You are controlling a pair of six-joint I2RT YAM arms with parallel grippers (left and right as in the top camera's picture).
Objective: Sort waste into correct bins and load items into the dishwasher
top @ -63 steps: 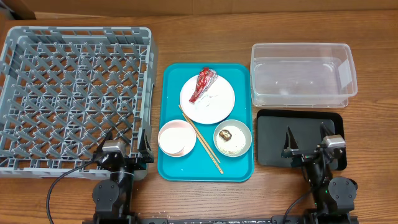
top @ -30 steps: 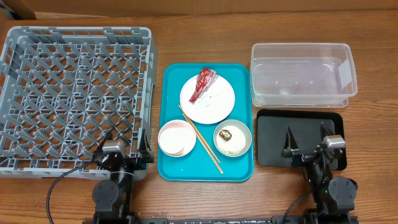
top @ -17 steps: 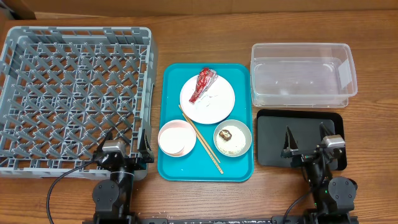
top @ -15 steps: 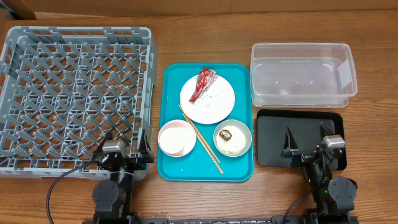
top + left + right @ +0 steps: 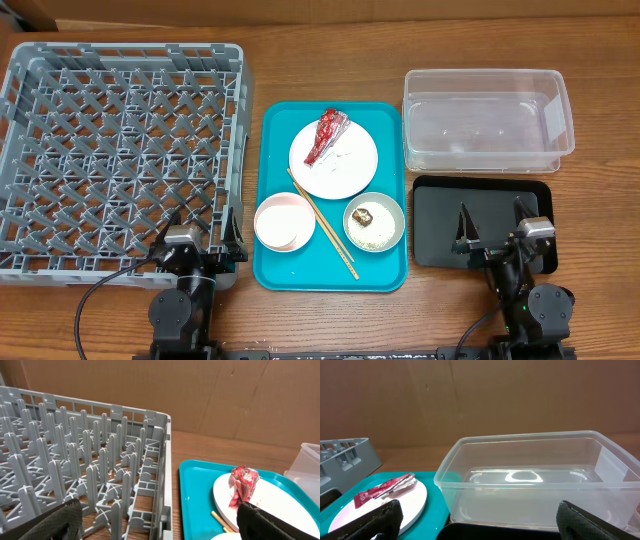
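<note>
The grey dish rack (image 5: 130,47) fills the left. On the white plate (image 5: 345,170) lies the red foil wrapper (image 5: 327,135). In front are the pink bowl (image 5: 284,221), the two chopsticks (image 5: 323,222) and the grey-green bowl (image 5: 390,225) holding rice and a brown lump (image 5: 366,213). The clear tub (image 5: 480,72) and the black tray (image 5: 440,215) are on the right. My left gripper (image 5: 200,235) is open and empty at the rack's near right corner. My right gripper (image 5: 493,228) is open and empty over the black tray's near edge. A crumpled white tissue is on the plate too; no cup is in view.
The plate, bowls and chopsticks rest on a teal serving tray (image 5: 280,130) between the rack and the bins. The left wrist view shows the rack's wall (image 5: 165,460) and the wrapper (image 5: 243,485). The right wrist view shows the tub (image 5: 535,480) close ahead. Cardboard stands behind the table.
</note>
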